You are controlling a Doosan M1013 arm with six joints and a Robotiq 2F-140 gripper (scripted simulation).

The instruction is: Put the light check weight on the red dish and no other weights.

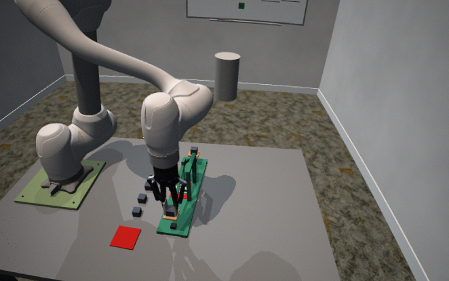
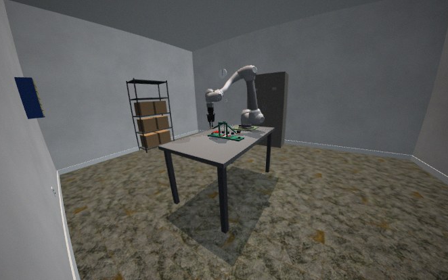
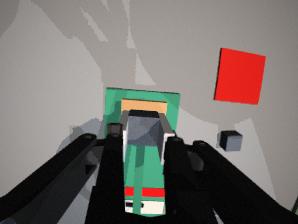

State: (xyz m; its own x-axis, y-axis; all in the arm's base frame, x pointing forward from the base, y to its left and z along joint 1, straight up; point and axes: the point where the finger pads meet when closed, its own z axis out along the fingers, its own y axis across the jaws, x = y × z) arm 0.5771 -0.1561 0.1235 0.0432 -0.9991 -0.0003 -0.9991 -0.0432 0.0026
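The green rocker balance stands mid-table. My gripper (image 1: 169,206) is shut on a dark grey check weight (image 3: 144,129) and holds it right at the near tan pan (image 1: 170,216); I cannot tell if it touches the pan. Another weight (image 1: 194,150) sits on the far pan. A small weight (image 1: 173,225) lies on the near end of the balance base. Loose weights (image 1: 142,198) (image 1: 136,211) lie left of the balance, a third half hidden behind my fingers. The flat red dish (image 1: 125,237) lies front left, with nothing on it; it also shows in the wrist view (image 3: 240,76).
The arm's base stands on a light green plate (image 1: 62,184) at the table's back left. A grey cylinder (image 1: 226,76) hangs behind the table. In the exterior view the table (image 2: 218,146) stands mid-room, with a shelf of boxes (image 2: 149,114) behind.
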